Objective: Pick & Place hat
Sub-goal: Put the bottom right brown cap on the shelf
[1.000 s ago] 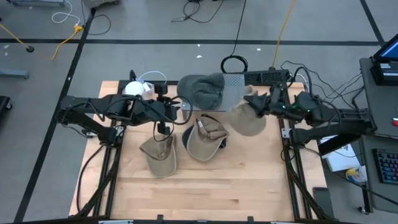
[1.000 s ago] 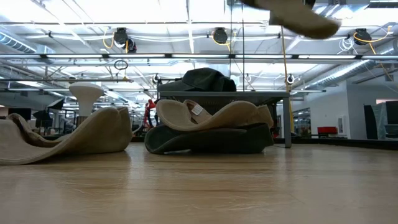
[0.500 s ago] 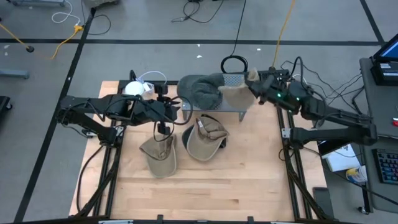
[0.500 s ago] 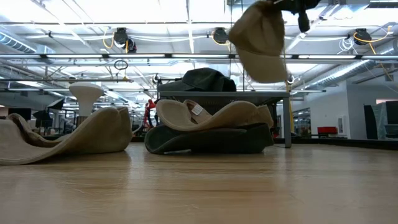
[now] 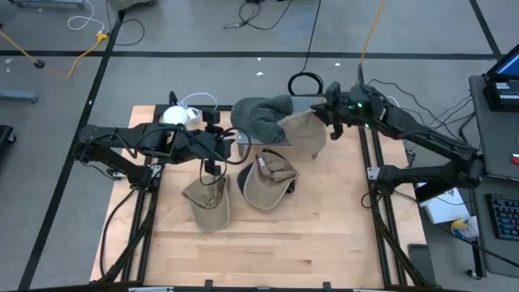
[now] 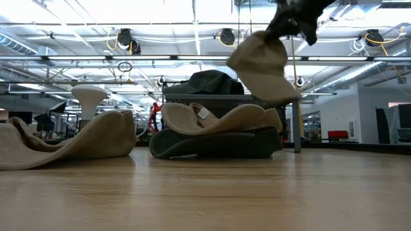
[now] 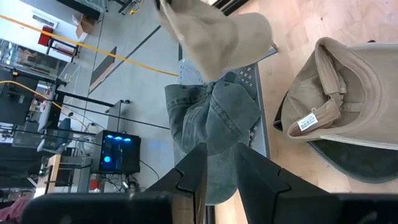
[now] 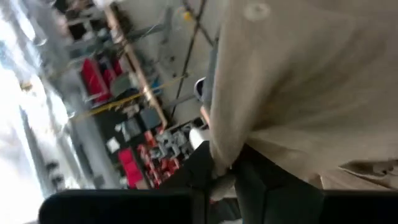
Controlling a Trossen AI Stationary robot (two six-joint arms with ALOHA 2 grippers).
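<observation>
Right, my right gripper (image 5: 330,116) has its fingers clamped on the tan hat (image 5: 303,134), which hangs in the air above the grey tray (image 5: 306,105) at the table's far edge, beside the dark hat (image 5: 261,118). That arm reaches in from the right. My left gripper (image 5: 227,143) waits nearby, fingers narrowly apart, holding nothing.

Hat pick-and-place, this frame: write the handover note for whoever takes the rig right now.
Right gripper: shut on the tan hat, carried above the metal rack at the table's far edge.
Left gripper: empty, slightly open, waiting near the rack.
Done: a dark grey hat already sits on the rack.
Left: set the tan hat down; a tan hat and a tan-on-dark pair lie on the table.
</observation>
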